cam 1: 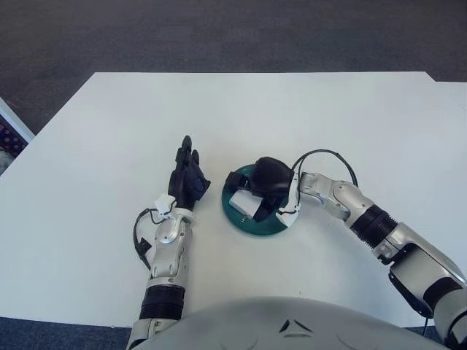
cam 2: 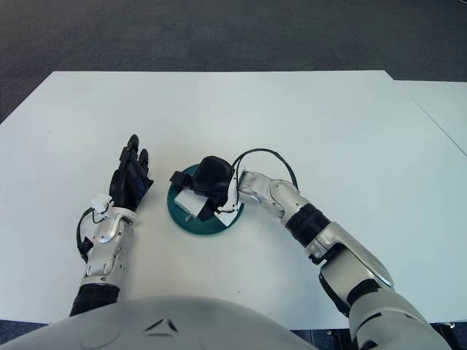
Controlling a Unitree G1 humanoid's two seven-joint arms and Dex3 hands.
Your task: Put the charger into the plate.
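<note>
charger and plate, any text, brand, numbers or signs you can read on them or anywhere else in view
None can be read.
White charger, held by the right hand over the green plate: no print shows on its visible faces.
Green plate: plain, no marking seen.
Left hand, open beside the plate on its left: no lettering.
White table: no label or sign.
</note>
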